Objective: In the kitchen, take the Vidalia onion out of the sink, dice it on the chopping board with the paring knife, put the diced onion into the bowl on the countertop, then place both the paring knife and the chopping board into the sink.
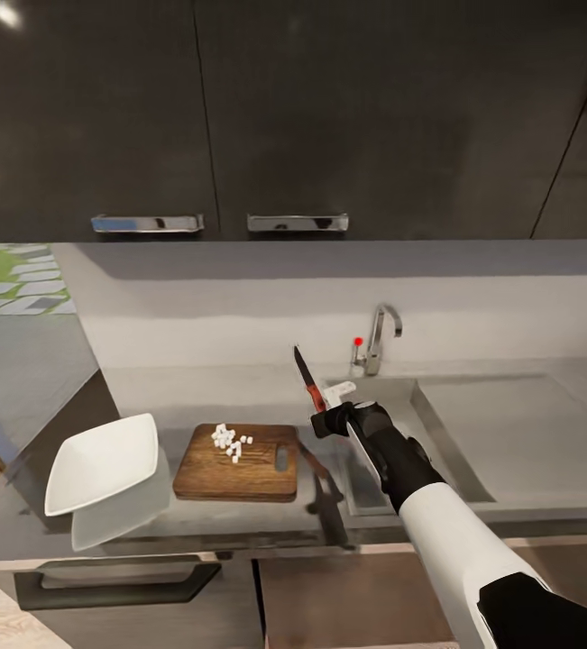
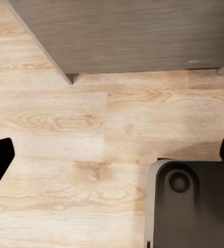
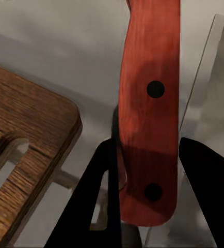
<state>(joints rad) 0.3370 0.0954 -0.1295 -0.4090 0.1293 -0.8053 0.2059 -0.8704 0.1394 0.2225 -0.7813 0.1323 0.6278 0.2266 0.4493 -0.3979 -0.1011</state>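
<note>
One paring knife (image 1: 309, 382), tip upward-left

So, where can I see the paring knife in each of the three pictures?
Head view: the paring knife is held blade-up by the right gripper, between the chopping board and the sink.
Right wrist view: its red handle runs between the dark fingers.
Left wrist view: I find no knife, just wooden floor, a grey cabinet panel and a dark base.
Shared landmark: the chopping board.

One bowl (image 1: 102, 463), one chopping board (image 1: 236, 463), one paring knife (image 1: 308, 383).
</note>
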